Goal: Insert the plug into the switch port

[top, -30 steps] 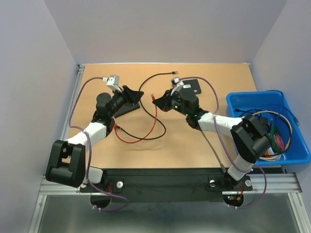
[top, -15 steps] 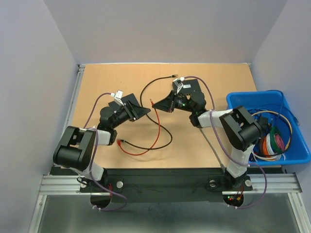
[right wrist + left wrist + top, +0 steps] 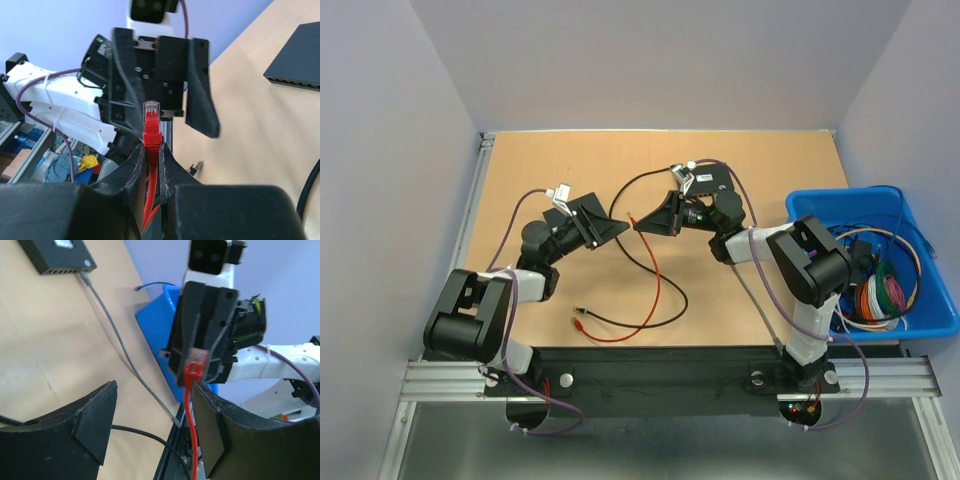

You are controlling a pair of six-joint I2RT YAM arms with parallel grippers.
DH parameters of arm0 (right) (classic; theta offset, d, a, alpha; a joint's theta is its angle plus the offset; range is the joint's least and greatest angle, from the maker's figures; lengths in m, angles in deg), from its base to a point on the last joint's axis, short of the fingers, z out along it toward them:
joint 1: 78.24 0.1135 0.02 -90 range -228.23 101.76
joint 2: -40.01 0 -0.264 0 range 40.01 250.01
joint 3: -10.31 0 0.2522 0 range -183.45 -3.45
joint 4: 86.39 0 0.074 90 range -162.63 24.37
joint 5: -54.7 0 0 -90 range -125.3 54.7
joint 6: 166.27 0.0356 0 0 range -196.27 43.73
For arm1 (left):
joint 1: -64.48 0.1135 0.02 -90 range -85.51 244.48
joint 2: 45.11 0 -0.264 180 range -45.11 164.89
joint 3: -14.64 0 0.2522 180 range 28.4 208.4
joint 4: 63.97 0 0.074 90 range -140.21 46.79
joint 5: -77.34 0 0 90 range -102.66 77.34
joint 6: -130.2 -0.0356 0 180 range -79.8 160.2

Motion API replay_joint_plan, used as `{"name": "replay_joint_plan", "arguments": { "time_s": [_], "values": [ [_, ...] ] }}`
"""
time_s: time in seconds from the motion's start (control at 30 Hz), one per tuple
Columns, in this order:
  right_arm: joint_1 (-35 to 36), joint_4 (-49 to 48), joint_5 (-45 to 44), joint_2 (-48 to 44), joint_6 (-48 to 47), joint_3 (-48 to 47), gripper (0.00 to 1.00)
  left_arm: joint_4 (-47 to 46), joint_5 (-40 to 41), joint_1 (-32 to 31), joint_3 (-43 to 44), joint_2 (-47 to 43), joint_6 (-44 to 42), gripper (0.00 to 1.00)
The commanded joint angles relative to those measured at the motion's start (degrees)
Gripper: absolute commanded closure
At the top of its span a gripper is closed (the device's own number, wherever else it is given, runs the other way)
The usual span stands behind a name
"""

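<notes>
left claw (image 3: pixel 155 389) close before red plug (image 3: pixel 151 119)

Blue bin (image 3: pixel 930 326) at right — coiled coloured cables (image 3: pixel 883 291) inside, wooden table (image 3: pixel 770 150)

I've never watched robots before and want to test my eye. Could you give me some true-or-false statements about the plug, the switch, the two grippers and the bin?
1. The right gripper pinches the red plug. True.
2. The left gripper is shut on the cable. False: its jaws stand open and hold nothing.
3. The plug is already in the switch. False: it is held in the air, apart from the switch on the table.
4. A blue bin sits on the right arm's side. True.
</notes>
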Motion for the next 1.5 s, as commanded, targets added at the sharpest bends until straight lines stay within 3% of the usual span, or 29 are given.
{"name": "replay_joint_plan", "arguments": {
  "time_s": [0.0, 0.2, 0.57, 0.8, 1.47],
  "values": [
    [0.3, -7.5, -1.0, 0.5, 1.6, 0.3, 1.0, -33.9, 0.2, -0.1, -0.1, -6.3, -4.8, 0.28],
    [1.0, -7.7, -1.0, 0.5, 1.4, 0.0, 1.0, -16.6, 2.8, -2.3, 1.3, -14.7, -15.9, 0.28],
    [3.1, -7.8, -0.4, -2.5, 1.3, 0.3, 1.0, -12.0, 4.1, -6.0, 3.3, -13.3, -20.0, 0.28],
    [3.3, -8.0, 0.4, -4.2, 1.4, 1.2, 1.0, -2.3, 7.9, -6.6, 4.3, -16.1, -25.4, 0.28],
    [3.3, -8.7, -0.2, -6.2, 2.2, 0.3, 1.0, -2.4, 6.2, -7.4, 5.0, -12.7, -24.0, 0.38]
  ]
}}
